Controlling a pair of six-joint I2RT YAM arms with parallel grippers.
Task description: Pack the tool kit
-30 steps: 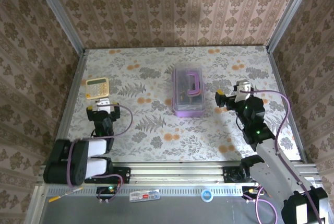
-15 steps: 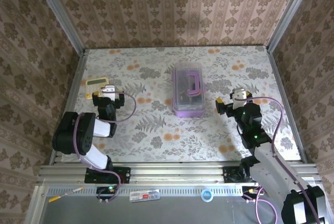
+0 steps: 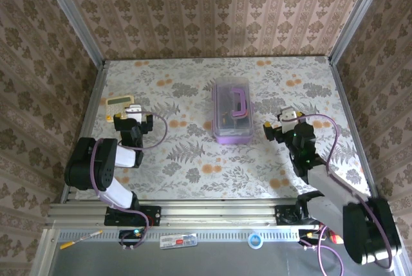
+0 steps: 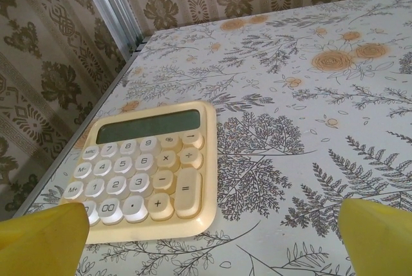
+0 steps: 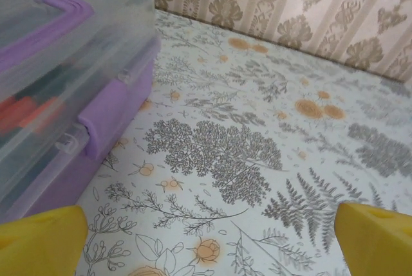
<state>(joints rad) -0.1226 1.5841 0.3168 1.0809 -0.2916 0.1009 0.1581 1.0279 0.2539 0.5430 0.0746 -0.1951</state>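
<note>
The tool kit is a translucent purple box with its clear lid shut and a purple handle on top, in the middle of the table. In the right wrist view the tool kit stands at the left, with dark and orange-red tools dimly visible through the lid. My right gripper sits low just right of the box, open, its yellow fingertips wide apart with only table between them. My left gripper is open at the table's left, empty, with its fingertips spread.
A yellow calculator lies at the far left by the metal frame; in the left wrist view the calculator is just ahead of my left fingers. Patterned walls close in three sides. Floral table lies bare around the tool kit between the arms.
The left arm has unfolded and reached forward toward the calculator, then held still. The right gripper has come down beside the box. Both stay open.
</note>
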